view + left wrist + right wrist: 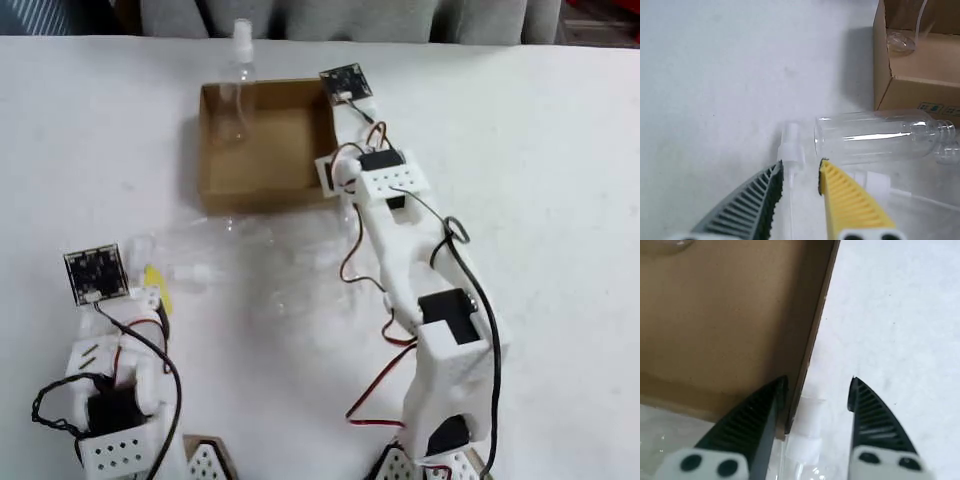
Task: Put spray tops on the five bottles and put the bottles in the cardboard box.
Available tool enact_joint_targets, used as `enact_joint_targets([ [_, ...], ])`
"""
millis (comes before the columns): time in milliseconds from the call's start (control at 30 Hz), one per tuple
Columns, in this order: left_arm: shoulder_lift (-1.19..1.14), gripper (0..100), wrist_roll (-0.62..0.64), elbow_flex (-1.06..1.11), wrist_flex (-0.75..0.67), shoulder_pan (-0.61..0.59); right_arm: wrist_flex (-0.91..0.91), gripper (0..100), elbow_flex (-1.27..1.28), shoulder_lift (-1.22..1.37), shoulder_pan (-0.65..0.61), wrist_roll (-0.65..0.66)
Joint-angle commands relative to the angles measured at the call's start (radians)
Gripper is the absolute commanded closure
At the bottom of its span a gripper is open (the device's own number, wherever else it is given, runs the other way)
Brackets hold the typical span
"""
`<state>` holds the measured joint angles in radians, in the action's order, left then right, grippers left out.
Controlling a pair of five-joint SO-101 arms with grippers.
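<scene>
- Table [560, 150]: white; both your arms work over it.
- Cardboard box [262, 190]: open top. It sits ahead of the L gripper [800, 167] and off to its yellow-finger side, well apart from it. The R gripper [818, 381] is right at the box's side wall [810, 355].
- R gripper: jaws apart, holding nothing. It straddles that wall near a corner, w/ one black finger inside over the box floor and the other outside over the table.
- Capped bottle [238, 95]: clear, spray top on, upright in the box at the end far from your R gripper.
- Open bottle [875, 137]: clear, no top, lying on its side just ahead of the L gripper's yellow finger. Its neck points away past that finger, close to the box's outer wall [920, 92].
- L gripper: jaws apart, low over the table, nothing clamped.
- Spray top [791, 152]: white, lying on the table between the L gripper's fingertips, close to the grey one, w/ a gap on the yellow side.
- 2nd spray top [875, 182]: white, on the table just outside the yellow finger.
- Whitish piece [807, 425]: lies between your R gripper's fingers, outside the wall; can't tell what it is.
</scene>
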<state>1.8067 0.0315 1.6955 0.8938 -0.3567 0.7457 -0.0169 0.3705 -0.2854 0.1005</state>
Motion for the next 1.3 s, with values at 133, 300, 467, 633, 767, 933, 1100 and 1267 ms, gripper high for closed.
enact_joint_targets([
  [133, -0.007, 87, -0.008, -0.002, -0.002, 0.012, 0.007, 83.0, -0.060, -0.053, -0.028, -0.011],
  [300, -0.007, 87, -0.008, -0.002, -0.002, 0.010, 0.097, 83.1, -0.060, -0.133, -0.035, -0.011],
  [467, -0.004, 87, -0.008, -0.002, -0.002, 0.010, 0.340, 83.2, -0.052, -0.364, -0.025, -0.012],
  [633, -0.004, 87, -0.017, -0.032, 0.003, 0.010, 0.547, 83.2, 0.011, -0.536, 0.065, -0.005],
  [767, -0.008, 87, -0.097, -0.098, 0.075, 0.016, 0.599, 83.3, 0.163, -0.628, 0.143, -0.003],
  [933, -0.012, 87, -0.104, -0.176, 0.121, 0.065, 0.443, 83.3, 0.506, -0.725, 0.223, -0.003],
  [1100, -0.179, 87, -0.146, -0.336, 0.140, 0.116, 0.412, 83.4, 0.692, -0.855, 0.335, 0.000],
  [1267, -0.579, 87, -0.181, -0.651, 0.133, 0.148, 0.354, 83.4, 0.853, -0.926, 0.418, 0.000],
])
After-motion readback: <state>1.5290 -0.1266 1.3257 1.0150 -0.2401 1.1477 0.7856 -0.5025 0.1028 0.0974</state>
